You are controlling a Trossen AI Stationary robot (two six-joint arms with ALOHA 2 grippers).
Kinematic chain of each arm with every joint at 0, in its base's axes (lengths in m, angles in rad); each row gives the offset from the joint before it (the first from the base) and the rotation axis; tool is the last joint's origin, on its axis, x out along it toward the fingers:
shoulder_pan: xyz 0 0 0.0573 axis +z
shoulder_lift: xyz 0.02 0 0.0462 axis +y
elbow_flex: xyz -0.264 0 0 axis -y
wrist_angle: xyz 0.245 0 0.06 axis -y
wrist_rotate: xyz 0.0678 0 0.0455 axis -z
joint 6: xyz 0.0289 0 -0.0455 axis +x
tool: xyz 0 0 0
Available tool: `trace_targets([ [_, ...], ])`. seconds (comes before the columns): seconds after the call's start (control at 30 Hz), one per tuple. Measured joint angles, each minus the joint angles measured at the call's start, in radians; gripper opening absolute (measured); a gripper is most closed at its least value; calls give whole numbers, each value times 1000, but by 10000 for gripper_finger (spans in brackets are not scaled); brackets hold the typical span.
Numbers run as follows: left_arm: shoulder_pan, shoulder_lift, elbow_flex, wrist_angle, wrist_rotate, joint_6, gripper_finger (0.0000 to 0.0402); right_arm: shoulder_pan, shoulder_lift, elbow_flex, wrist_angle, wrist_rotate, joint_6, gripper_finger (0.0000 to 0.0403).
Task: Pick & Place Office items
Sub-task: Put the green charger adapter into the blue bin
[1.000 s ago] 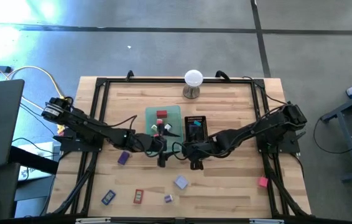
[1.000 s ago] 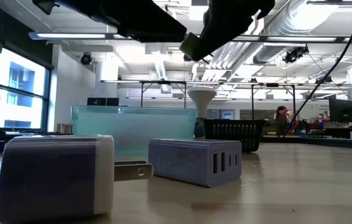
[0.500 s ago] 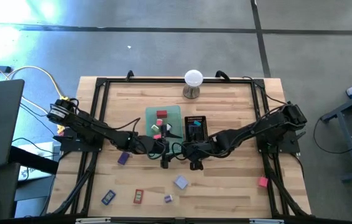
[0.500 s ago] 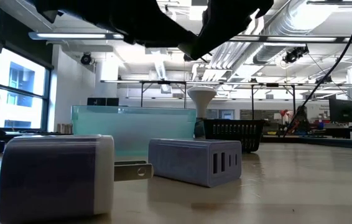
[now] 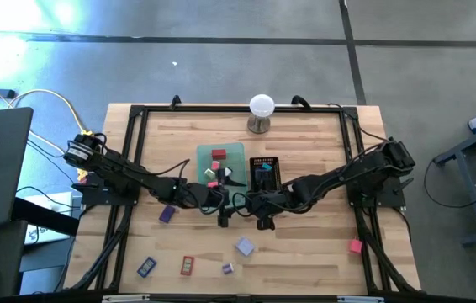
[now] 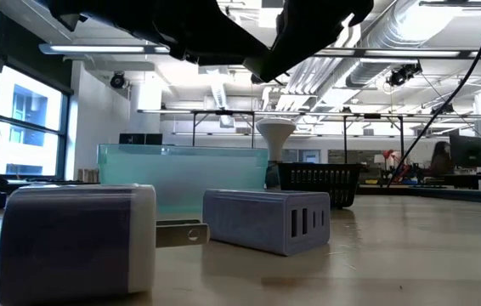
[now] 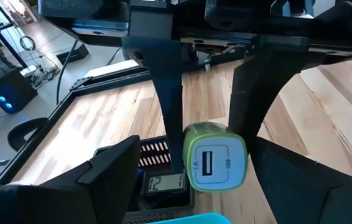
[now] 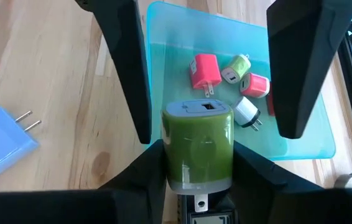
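From above, the held piece cannot be made out: the two dark arms meet just under the centre of the pale wooden slat table (image 5: 305,139) and cover it. At eight o'clock lie a purple block (image 5: 166,213), a blue flat plug (image 5: 146,267) and a red one (image 5: 187,266), all too small to read. The left gripper (image 7: 208,186) has its fingers spread wide either side of a glossy rounded green charger block (image 7: 216,163) without touching it; its own camera shows the charger's white USB face. The right gripper (image 8: 198,158) is closed on that green block, gripping its sides, with the grey-capped top visible in both wrist views. Beyond it, toward twelve o'clock, the translucent teal plastic tray (image 8: 163,62) holds a pink pronged charger (image 8: 204,72), a small green one (image 8: 237,66) and a white one (image 8: 246,111). The black mesh tray (image 5: 265,172) sits beside it at one o'clock. A pink block (image 5: 355,246) lies at four o'clock. The low view shows both arms only as dark shapes cut off by the top edge.
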Motion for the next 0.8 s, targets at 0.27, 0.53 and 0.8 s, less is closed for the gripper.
trace_targets([
  [0.27, 0, 32, 1, 10, 3, -3, 253, 0, 0, 0, 2, 1, -16, 131],
  [0.53, 0, 50, 0, 35, 2, 6, 248, 0, 0, 0, 12, 1, -16, 131],
  [0.8, -2, 50, 0, 46, 1, 7, 247, 0, 0, 0, 11, 1, -16, 132],
])
